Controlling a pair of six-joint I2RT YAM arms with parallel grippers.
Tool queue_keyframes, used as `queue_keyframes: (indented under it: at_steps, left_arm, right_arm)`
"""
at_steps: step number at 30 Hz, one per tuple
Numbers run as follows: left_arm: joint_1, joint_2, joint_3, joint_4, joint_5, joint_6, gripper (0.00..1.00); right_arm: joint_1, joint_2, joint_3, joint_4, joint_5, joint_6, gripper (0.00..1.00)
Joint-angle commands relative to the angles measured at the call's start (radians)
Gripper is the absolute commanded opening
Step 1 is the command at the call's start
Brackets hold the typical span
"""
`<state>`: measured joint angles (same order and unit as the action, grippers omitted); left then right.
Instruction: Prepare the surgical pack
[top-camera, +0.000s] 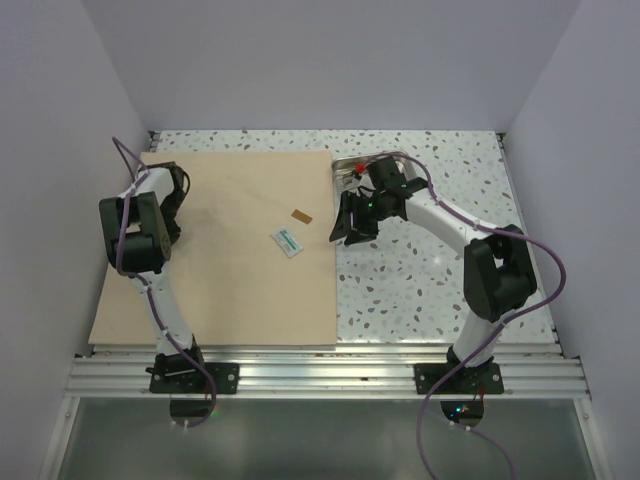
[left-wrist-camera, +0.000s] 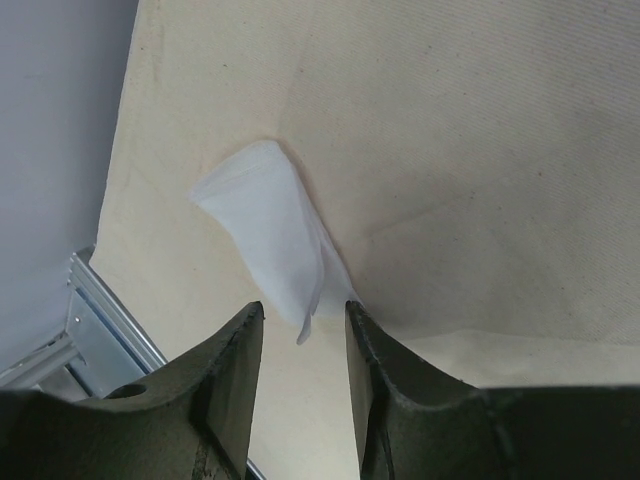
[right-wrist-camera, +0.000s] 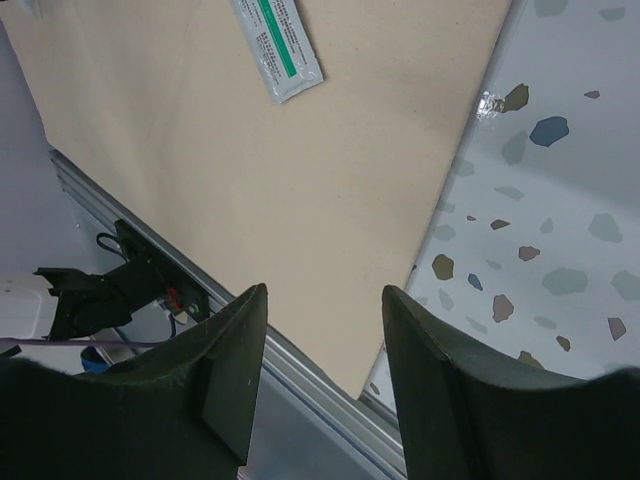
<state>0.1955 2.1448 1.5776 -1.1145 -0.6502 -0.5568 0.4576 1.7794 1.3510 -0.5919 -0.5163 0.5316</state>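
The tan wrap sheet (top-camera: 230, 250) lies flat on the left half of the table. On it are a white packet with a green stripe (top-camera: 287, 242), seen again in the right wrist view (right-wrist-camera: 280, 45), and a small brown piece (top-camera: 302, 216). The steel tray (top-camera: 348, 167) sits at the back, partly hidden by the right arm. My left gripper (top-camera: 172, 190) is at the sheet's far left. It stands open (left-wrist-camera: 305, 310), with a white folded piece (left-wrist-camera: 265, 225) lying on the sheet just past its fingertips. My right gripper (top-camera: 345, 232) hangs open and empty (right-wrist-camera: 325, 295) over the sheet's right edge.
The speckled tabletop (top-camera: 430, 270) shows to the right of the sheet. A metal rail (top-camera: 320, 375) runs along the near edge. White walls close in the left, right and back sides. The sheet's near right corner (right-wrist-camera: 360, 385) reaches almost to the rail.
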Motion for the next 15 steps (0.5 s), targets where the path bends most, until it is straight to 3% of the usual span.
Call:
queue_keyframes:
  at_steps: [1, 15]
  left_arm:
    - [-0.008, -0.057, 0.027, 0.010, -0.011, -0.011, 0.43]
    - [-0.022, -0.060, 0.019, 0.038, 0.011, -0.003, 0.46]
  right_arm:
    - [-0.004, -0.009, -0.003, 0.026, -0.021, 0.010, 0.54]
    - [-0.004, -0.015, -0.010, 0.030, -0.019, 0.013, 0.54]
